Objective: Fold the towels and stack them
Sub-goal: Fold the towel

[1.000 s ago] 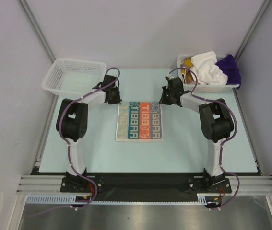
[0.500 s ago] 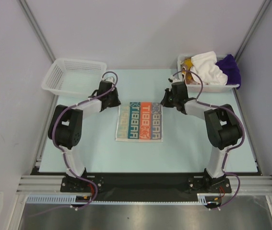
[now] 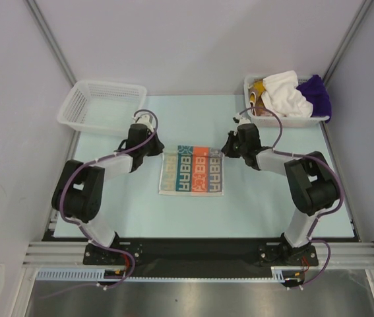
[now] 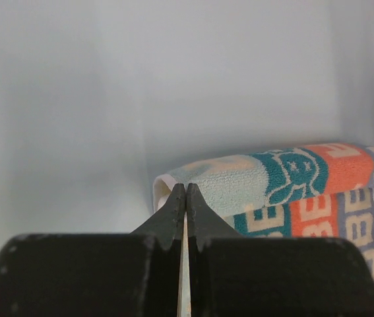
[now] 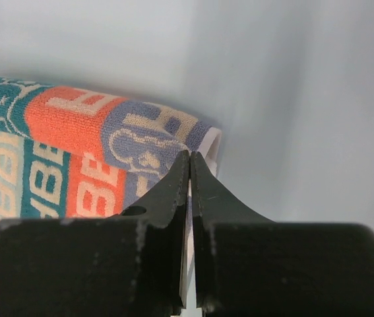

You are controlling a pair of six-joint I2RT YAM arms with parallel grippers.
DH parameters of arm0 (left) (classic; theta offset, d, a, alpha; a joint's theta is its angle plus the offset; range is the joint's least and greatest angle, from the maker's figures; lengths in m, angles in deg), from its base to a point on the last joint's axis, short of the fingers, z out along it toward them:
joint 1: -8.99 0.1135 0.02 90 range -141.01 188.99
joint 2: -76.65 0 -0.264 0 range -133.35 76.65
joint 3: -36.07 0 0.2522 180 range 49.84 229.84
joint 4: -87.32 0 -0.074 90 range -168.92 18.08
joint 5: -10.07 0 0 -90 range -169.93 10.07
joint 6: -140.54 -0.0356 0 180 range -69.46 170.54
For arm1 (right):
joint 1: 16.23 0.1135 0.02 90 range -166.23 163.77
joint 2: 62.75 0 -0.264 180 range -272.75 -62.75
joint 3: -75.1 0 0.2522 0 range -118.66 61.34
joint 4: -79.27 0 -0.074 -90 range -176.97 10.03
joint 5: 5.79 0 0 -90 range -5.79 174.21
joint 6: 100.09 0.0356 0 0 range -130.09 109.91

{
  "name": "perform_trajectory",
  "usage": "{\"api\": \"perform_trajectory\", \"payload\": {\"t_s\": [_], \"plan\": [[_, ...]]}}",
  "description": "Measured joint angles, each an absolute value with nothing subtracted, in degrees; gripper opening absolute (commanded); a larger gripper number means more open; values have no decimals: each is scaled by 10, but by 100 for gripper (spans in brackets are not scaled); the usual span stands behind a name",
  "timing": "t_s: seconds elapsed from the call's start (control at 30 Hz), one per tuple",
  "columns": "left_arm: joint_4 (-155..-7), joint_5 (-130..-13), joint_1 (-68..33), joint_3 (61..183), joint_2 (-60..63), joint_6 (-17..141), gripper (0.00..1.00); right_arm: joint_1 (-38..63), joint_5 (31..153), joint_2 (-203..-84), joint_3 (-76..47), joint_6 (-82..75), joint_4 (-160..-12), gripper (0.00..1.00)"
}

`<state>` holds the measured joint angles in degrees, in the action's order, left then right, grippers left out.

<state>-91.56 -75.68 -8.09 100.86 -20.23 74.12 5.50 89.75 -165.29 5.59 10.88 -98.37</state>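
Cloth so soft and light is likely best held by corners. The printed towel [image 3: 192, 173] is laid on the table [image 3: 107, 211], its 11 and 1 o'clock corners pinched by the closed left claw [image 3: 159, 150] and right claw [image 3: 225, 148].

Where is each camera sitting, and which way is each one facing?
Top external: above and behind the robot, looking down at the table; shows left arm, right arm, with left claw and right claw at the printed towel.
Left wrist: on the left arm, looking along its shut claw at the towel's rolled left corner.
Right wrist: on the right arm, looking along its shut claw at the rolled right corner.
Shared: both wrist views show the same towel's lifted far edge, from opposite ends.
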Motion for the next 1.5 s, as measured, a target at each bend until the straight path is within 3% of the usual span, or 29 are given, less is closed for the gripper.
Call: {"api": "perform_trajectory", "payload": {"t_s": [0.5,1.5], "plan": [[-945,-759,-95,919,-140,751,0,96,849,-1560,153,121,-1020,3],[-859,-850,-173,815,28,777,0,191,769,-1388,295,178,-990,2]]}}
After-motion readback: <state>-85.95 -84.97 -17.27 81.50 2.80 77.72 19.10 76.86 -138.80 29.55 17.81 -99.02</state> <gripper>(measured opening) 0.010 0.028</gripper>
